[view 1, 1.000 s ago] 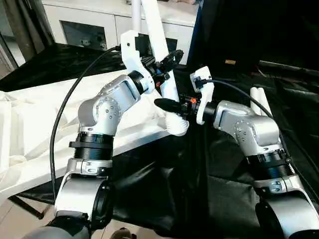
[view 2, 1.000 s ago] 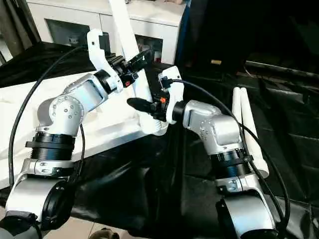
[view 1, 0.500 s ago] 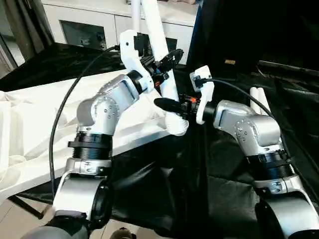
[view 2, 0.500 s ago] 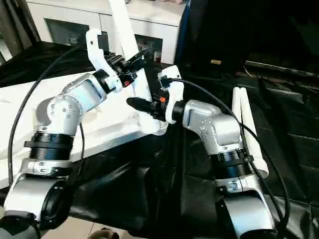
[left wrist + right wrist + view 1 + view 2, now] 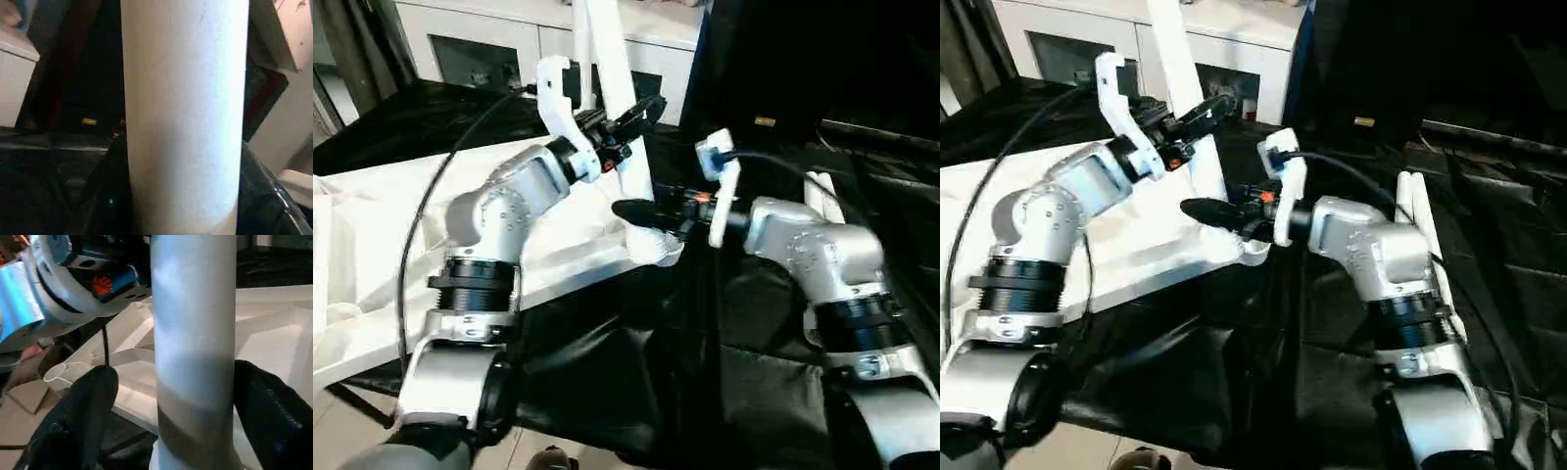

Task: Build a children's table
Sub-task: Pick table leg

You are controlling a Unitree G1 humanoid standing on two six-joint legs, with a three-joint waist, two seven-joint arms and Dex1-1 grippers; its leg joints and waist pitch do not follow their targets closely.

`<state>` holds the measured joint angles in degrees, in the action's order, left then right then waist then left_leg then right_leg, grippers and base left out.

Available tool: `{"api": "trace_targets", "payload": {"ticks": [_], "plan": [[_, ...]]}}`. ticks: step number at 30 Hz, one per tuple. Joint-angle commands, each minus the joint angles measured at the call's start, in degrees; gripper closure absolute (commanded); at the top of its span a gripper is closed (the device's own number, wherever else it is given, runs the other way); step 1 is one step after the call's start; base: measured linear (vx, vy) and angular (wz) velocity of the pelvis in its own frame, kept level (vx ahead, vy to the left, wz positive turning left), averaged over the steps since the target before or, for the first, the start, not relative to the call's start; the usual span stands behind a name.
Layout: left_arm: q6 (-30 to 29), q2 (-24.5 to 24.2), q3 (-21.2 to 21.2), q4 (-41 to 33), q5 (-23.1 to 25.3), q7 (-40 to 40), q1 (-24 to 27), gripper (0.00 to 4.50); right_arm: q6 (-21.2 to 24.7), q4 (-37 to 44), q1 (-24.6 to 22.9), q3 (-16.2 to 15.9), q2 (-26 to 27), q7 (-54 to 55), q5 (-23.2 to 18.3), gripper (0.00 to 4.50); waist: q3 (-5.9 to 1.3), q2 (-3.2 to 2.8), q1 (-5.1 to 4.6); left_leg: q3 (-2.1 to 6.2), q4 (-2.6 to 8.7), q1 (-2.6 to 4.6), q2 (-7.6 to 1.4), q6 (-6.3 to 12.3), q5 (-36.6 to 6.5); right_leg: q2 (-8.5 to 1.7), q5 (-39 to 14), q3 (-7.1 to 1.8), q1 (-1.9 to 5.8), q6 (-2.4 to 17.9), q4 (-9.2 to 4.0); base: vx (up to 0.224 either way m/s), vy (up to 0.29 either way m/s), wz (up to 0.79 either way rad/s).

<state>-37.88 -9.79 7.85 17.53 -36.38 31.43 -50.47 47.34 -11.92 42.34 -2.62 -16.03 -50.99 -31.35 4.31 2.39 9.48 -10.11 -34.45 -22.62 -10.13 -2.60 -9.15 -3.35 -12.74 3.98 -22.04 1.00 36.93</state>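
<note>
Black cloth (image 5: 636, 392) over the workbench, white tabletop (image 5: 372, 245) lying ribs-up, leg (image 5: 612, 88) upright at its near corner, left gripper (image 5: 628, 122) clamped on leg, right gripper (image 5: 166, 396) spread around its base without touching, two spare legs (image 5: 1420, 215) beside.

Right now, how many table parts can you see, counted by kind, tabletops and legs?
Tabletop: 1, the tabletop lying underside up.
Legs: 4, one leg standing at the tabletop's corner, held by the left gripper with the right gripper lower on it, another standing behind it, and two spare legs lying on the black cloth.
Total: 5 parts.
</note>
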Motion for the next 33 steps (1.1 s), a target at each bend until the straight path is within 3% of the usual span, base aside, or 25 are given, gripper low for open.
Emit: {"api": "trace_targets", "payload": {"ticks": [1,2,5,6,9,10,11,19,21,22,24,25,26,33], "plan": [[-3.2,-2.3,-1.6,-2.8,-1.8,6.4,1.1,2.64,3.2,4.1,0.1,0.8,-2.9,-7.2,-4.9,0.32,-4.88,0.04,-0.13,1.21,3.80,1.69,-3.40,-1.25,-5.8,-5.87,-2.2,-3.27,2.78,9.3,-4.00,0.000,0.000,0.00],[-4.8,-3.5,-2.4,-4.7,-3.9,11.1,1.9,2.64,4.3,4.6,-0.3,0.5,-4.5,-9.6,-5.9,0.25,-4.79,0.01,-0.13,1.10,3.76,1.68,-3.40,-1.11,-5.8,-5.67,-1.7,-3.27,2.59,9.5,-4.04,0.000,0.000,0.00],[-5.8,-4.1,-2.7,-6.2,-5.7,14.1,2.5,2.64,4.8,5.0,-0.5,0.5,-5.1,-10.4,-6.3,0.01,-4.72,0.00,-0.19,1.13,3.84,1.61,-3.44,-1.44,-6.8,-5.85,-2.5,-3.22,2.63,10.2,-4.02,0.000,0.000,0.00],[-6.6,-4.2,-2.6,-7.3,-7.1,15.6,2.9,2.64,5.0,5.3,-0.6,0.6,-5.4,-10.6,-6.6,0.00,-4.71,-0.31,-0.07,1.17,3.81,1.59,-3.41,-1.59,-7.1,-5.90,-2.9,-3.24,2.57,10.4,-4.03,0.000,0.000,0.00],[-8.0,-4.0,-2.3,-9.0,-9.4,17.1,3.4,2.64,5.2,5.8,-1.0,0.8,-5.6,-10.9,-7.2,0.00,-4.61,-0.10,-0.04,1.10,3.88,1.78,-3.44,-2.17,-8.6,-5.89,-5.5,-3.27,2.46,10.8,-4.38,0.000,0.000,0.00],[-8.7,-4.2,-2.6,-10.2,-10.4,18.4,3.8,2.64,5.5,5.9,-1.1,0.9,-5.7,-11.3,-7.6,0.00,-4.67,-1.01,0.22,1.32,3.91,1.66,-3.45,-2.74,-9.3,-6.02,-5.8,-3.26,2.53,10.8,-4.40,0.000,0.000,0.00],[-9.1,-4.4,-2.9,-10.7,-10.8,19.2,4.0,2.64,5.8,5.8,-1.2,0.9,-5.9,-11.6,-7.9,0.00,-4.71,-0.75,0.25,1.37,4.03,1.73,-3.52,-3.03,-9.4,-5.84,-4.9,-3.19,2.53,10.9,-4.27,0.000,0.000,0.00],[-12.0,-6.4,-3.0,-13.2,-13.5,23.8,4.4,2.64,11.1,4.6,-0.4,-1.9,-9.7,-17.9,-10.0,0.00,-4.83,-0.66,0.67,1.38,3.86,1.59,-3.35,-2.71,-8.8,-5.66,-2.8,-3.14,2.80,11.2,-4.01,0.000,0.000,0.00],[-12.5,-6.6,-2.9,-14.0,-14.1,23.9,4.4,2.64,12.0,4.6,-0.7,-3.0,-10.2,-18.5,-10.0,0.33,-4.85,-0.64,0.68,1.36,3.79,1.62,-3.36,-2.59,-8.6,-5.69,-2.5,-3.13,2.77,11.5,-3.97,0.000,0.000,0.00],[-12.7,-6.4,-2.6,-14.3,-14.5,23.6,4.4,2.64,12.5,5.0,-1.0,-3.6,-10.2,-18.8,-10.2,0.33,-4.83,-0.33,0.66,1.32,3.81,1.60,-3.37,-2.53,-8.5,-5.71,-2.7,-3.12,2.78,11.6,-4.04,0.000,0.000,0.00],[-12.7,-6.2,-2.2,-14.3,-14.9,23.4,4.3,2.64,12.8,5.5,-1.4,-4.2,-10.0,-19.2,-10.3,0.39,-4.81,-0.52,0.69,1.33,3.76,1.58,-3.37,-2.52,-8.3,-5.78,-3.0,-3.15,2.75,11.8,-4.01,0.000,0.000,0.00],[-12.6,-6.2,-2.2,-14.2,-14.8,23.3,4.2,2.64,12.7,5.5,-1.5,-4.4,-9.8,-19.1,-10.2,0.68,-4.80,-0.52,0.73,1.32,3.75,1.60,-3.37,-2.60,-8.6,-5.79,-3.5,-3.18,2.72,11.6,-4.10,0.000,0.000,0.00],[-12.5,-6.0,-2.0,-14.3,-14.7,23.1,4.3,2.64,12.7,5.6,-1.7,-4.7,-9.5,-19.0,-10.0,0.77,-4.82,-0.16,0.70,1.29,3.78,1.59,-3.36,-2.65,-8.4,-5.77,-3.8,-3.18,2.79,11.4,-4.14,0.000,0.000,0.00],[-12.3,-4.7,-1.7,-15.0,-15.5,21.7,5.1,2.64,10.5,4.8,-2.7,-5.8,-7.1,-17.2,-8.5,1.31,-4.89,-0.30,0.78,1.34,3.80,1.59,-3.44,-2.92,-8.1,-5.88,-3.6,-3.19,2.68,11.0,-3.98,0.000,0.000,0.00]]}}
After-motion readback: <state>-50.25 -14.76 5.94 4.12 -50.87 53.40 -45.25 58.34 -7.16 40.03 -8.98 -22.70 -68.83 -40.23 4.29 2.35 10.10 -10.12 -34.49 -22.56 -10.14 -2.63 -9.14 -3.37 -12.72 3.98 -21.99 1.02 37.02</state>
